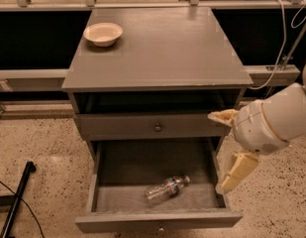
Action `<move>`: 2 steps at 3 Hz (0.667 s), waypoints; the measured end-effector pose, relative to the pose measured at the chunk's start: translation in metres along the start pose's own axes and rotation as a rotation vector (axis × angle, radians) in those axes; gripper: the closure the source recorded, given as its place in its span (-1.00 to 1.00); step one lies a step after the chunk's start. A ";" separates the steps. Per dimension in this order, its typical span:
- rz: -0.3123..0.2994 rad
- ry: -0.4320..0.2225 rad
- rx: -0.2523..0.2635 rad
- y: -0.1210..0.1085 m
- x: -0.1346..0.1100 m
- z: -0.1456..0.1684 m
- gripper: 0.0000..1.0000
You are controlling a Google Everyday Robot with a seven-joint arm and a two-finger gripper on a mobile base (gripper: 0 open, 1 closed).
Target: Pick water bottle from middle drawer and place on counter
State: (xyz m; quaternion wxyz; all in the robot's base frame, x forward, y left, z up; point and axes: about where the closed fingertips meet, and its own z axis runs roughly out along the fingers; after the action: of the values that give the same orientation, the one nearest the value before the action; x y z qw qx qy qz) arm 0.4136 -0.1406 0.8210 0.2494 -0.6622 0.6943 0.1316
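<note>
In the camera view, your pincer (pixel 216 152) sits at the right side of the middle drawer (pixel 142 160). Its two pale fingers are spread wide and there is nothing between them. One finger points left across the right end of the closed drawer front (pixel 142 126) just above the middle drawer. The other points down-left and overlaps the middle drawer's right wall. You cannot judge from this angle how high it rides over that wall.

The middle drawer is pulled fully out. The water bottle (pixel 167 187) lies on its side on the drawer floor, near the front board and a little right of the drawer's centre, touching no wall. From your pincer, the bottle lies to the left and lower, inside the drawer.

The bottle's long axis runs on a diagonal. The wider end points to the drawer's front-left corner, and the narrower end, which seems to be the cap, points toward the right wall and your pincer. You will likely want the fingers turned across that diagonal, closing on the labelled middle rather than along the length.

The worktop (pixel 167 48) lies above the middle drawer and behind its front board. A cream bowl (pixel 103 33) stands on the worktop's far left corner.
</note>
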 end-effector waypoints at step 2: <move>-0.212 0.060 0.013 -0.040 -0.008 0.036 -1.00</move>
State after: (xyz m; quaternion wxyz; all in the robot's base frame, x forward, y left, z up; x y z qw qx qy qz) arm 0.4594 -0.1186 0.8006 0.2456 -0.7338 0.6284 0.0801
